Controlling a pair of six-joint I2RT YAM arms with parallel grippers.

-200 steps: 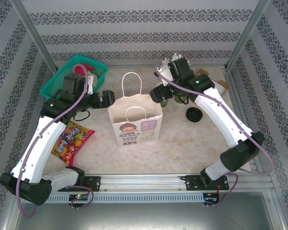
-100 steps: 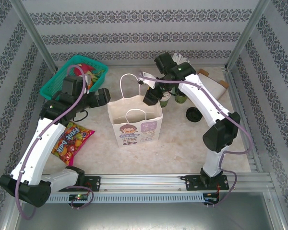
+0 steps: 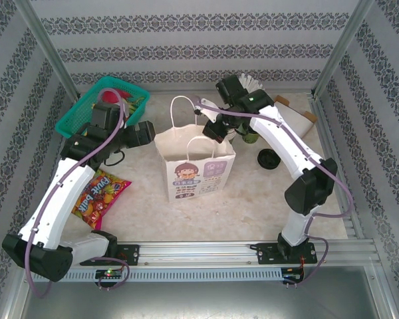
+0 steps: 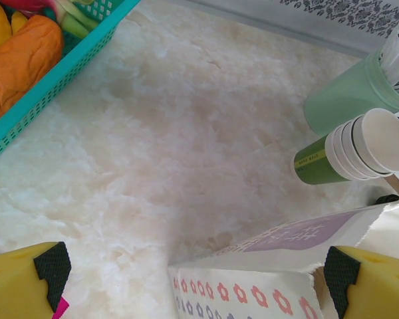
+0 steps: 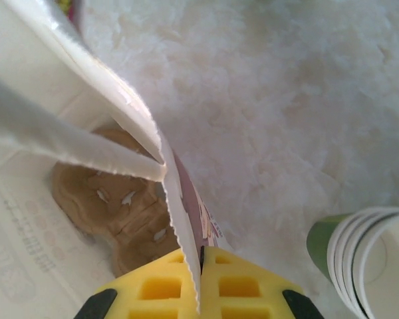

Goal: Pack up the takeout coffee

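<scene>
Red and bright, a snack packet (image 3: 98, 193) lies flat on the table (image 3: 253, 206). It is on the left, closest to where the arms are fixed.

A bit farther back, a white paper bag (image 3: 198, 171) stands up in the middle with its top open. A brown lumpy thing (image 5: 113, 206) lies at the bottom of the bag.

A round black cup lid lies on the table to the right of the bag and does not touch it. It is not in the bag yet.

The right gripper (image 5: 201, 266) is pinched tight on the bag's top edge, with the paper squeezed between its yellow pads. The left gripper (image 4: 199, 286) hangs just beside the bag's left side. Its jaws are wide apart and hold nothing.

Behind the bag is a stack of cups (image 4: 352, 149) with no lids. Next to it is a pale green pot (image 4: 342, 96).

Far back on the left sits a green basket (image 4: 53, 83) with food in it.
</scene>
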